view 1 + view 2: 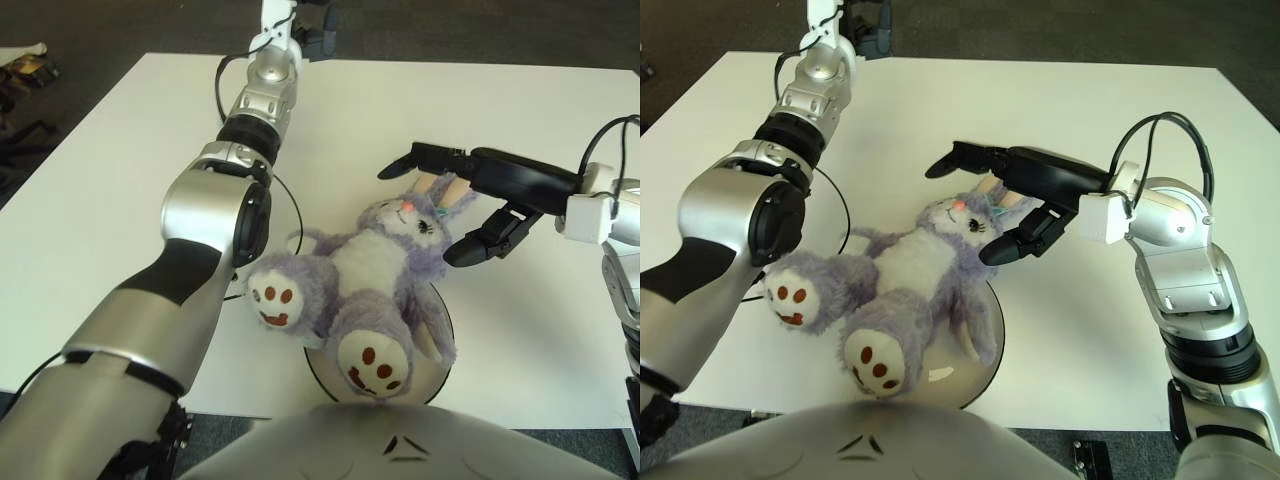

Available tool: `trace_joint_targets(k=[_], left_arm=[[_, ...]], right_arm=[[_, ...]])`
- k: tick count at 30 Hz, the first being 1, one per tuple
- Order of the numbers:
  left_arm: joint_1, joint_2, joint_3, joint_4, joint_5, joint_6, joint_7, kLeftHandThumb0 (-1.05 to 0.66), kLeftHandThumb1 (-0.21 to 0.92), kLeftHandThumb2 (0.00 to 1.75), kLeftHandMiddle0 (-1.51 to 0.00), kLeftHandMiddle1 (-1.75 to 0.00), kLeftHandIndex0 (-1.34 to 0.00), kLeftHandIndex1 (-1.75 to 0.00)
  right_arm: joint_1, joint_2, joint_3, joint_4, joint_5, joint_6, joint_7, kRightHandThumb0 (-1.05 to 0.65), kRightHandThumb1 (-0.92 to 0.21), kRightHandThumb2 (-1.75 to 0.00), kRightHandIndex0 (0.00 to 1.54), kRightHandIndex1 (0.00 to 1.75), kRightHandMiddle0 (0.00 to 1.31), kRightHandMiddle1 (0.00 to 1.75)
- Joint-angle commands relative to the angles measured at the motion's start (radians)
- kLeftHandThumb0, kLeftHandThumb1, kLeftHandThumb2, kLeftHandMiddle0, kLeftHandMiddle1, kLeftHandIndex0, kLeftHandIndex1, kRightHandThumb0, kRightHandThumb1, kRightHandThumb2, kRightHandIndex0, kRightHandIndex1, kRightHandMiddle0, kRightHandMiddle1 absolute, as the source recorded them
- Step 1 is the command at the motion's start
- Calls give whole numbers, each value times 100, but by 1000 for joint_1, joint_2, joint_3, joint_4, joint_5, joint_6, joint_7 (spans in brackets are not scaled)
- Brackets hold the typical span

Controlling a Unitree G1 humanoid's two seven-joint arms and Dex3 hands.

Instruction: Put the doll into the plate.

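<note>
Partly on plate (438, 352), doll (365, 272)

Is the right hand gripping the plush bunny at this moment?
No. The right hand is open, its fingers spread beside the plush bunny's ears, and the bunny lies partly on the plate.

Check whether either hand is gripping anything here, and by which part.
Nothing is held. The right hand is open beside the head of the purple plush bunny doll, fingers clear of it. The left hand holds nothing visible.

place: lab or office | evidence: plain white table (120, 180), dark carpet floor (120, 25), chair base (15, 135)
</note>
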State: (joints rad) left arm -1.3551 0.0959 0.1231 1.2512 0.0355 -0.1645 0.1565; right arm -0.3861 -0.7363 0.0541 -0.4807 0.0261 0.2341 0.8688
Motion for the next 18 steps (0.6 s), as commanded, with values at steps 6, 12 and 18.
trace_joint_targets(k=[6, 12, 18], left_arm=[[-28, -25, 0, 1, -2, 7, 0, 0, 38, 124, -53, -171, -38, -175], [-26, -23, -5, 2, 5, 13, 1, 0, 39, 122, -50, -170, -40, -175], [-24, -18, -13, 0, 12, 18, 4, 0, 41, 120, -46, -169, -42, -174]], right_arm=[[-1, -225, -196, -133, 38, -39, 173, -75, -92, -58, 22, 22, 0, 75], [-105, -44, -173, 129, 60, -176, 123, -76, -92, -55, 27, 24, 0, 77], [-156, 24, -187, 283, 125, -295, 46, -52, -49, -88, 29, 41, 0, 106]])
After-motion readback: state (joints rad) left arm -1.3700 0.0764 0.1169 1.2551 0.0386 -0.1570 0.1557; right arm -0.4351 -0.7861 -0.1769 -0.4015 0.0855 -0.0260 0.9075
